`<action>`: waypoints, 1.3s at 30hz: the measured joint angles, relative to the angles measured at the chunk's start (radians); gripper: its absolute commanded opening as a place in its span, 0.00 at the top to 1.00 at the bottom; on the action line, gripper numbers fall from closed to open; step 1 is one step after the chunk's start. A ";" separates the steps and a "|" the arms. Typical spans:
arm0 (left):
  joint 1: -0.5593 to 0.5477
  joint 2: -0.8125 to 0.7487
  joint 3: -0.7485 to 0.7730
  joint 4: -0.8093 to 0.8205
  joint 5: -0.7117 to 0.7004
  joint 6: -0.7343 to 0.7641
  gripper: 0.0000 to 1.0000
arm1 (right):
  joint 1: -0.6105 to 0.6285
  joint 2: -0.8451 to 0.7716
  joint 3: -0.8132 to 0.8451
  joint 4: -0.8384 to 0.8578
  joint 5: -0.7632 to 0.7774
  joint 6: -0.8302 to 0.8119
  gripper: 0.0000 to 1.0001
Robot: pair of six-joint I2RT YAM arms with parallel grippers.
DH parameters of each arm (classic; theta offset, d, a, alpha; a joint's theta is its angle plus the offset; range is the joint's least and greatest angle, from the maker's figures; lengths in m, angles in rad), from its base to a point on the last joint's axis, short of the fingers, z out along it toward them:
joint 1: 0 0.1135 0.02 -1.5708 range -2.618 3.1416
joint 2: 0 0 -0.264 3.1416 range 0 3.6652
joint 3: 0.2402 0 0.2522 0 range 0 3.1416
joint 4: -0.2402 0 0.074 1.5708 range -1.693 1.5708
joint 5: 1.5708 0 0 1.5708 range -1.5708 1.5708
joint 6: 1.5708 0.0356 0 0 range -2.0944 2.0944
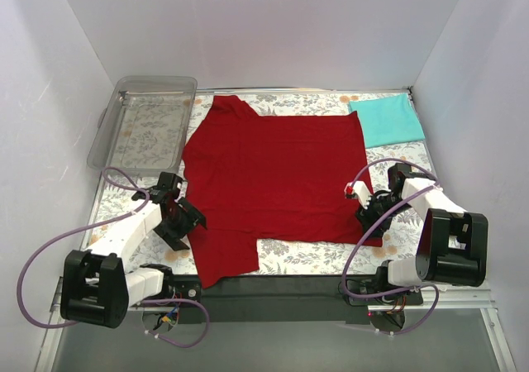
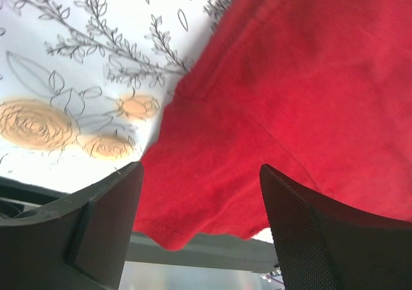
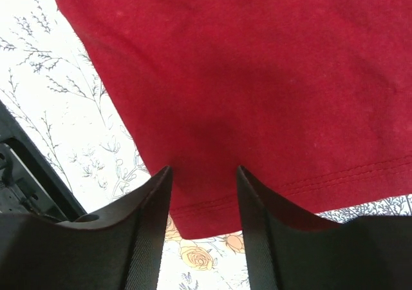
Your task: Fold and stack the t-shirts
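Red t-shirt (image 1: pixel 277 178) lies flat mid-table; likely soft, light, limp when lifted. Left gripper (image 2: pixel 201 174) gapes wide over its near sleeve, right gripper (image 3: pixel 204 171) partly open astride the hem corner; neither grips. Pinch there. Teal t-shirt (image 1: pixel 387 120) lies folded far right.

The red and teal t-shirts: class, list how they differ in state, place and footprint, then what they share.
The red t-shirt lies spread out in the middle; the teal t-shirt is a folded rectangle in the far right corner. Red covers far more area than teal. Both are plain, lying flat.
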 measured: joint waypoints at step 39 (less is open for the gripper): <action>0.000 0.465 0.261 0.409 0.200 0.099 0.35 | -0.121 0.345 0.372 0.257 0.081 0.260 0.64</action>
